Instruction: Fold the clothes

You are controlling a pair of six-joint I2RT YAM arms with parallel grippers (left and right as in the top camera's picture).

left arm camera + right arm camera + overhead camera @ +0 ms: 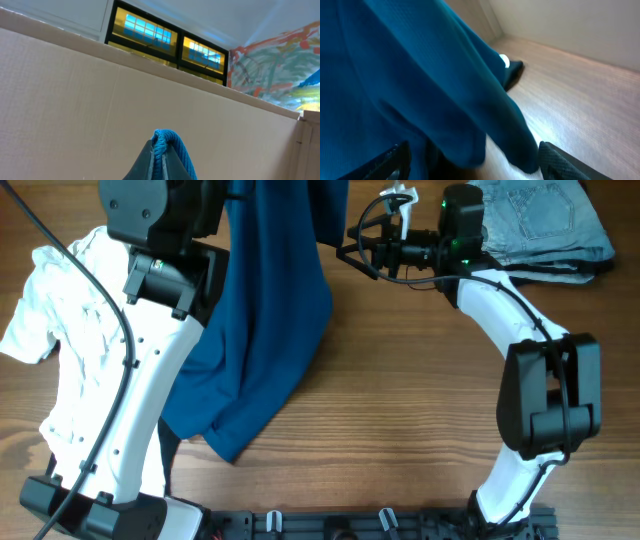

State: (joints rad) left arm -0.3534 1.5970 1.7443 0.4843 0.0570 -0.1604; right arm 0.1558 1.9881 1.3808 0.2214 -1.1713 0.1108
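A blue garment [265, 310] hangs from the top of the overhead view, its lower part trailing on the wooden table [400, 420]. My left gripper [161, 160] is raised high and shut on a bunched edge of the blue garment [172, 142]. My right gripper [470, 160] is open, its fingers spread wide on either side of a hanging fold of the blue garment [420, 85]. In the overhead view it [352, 246] sits at the garment's right edge.
A crumpled white shirt [70, 330] lies at the left, partly under my left arm. Folded light-blue jeans [540, 225] lie at the back right. A cardboard wall [100, 100] fills the left wrist view.
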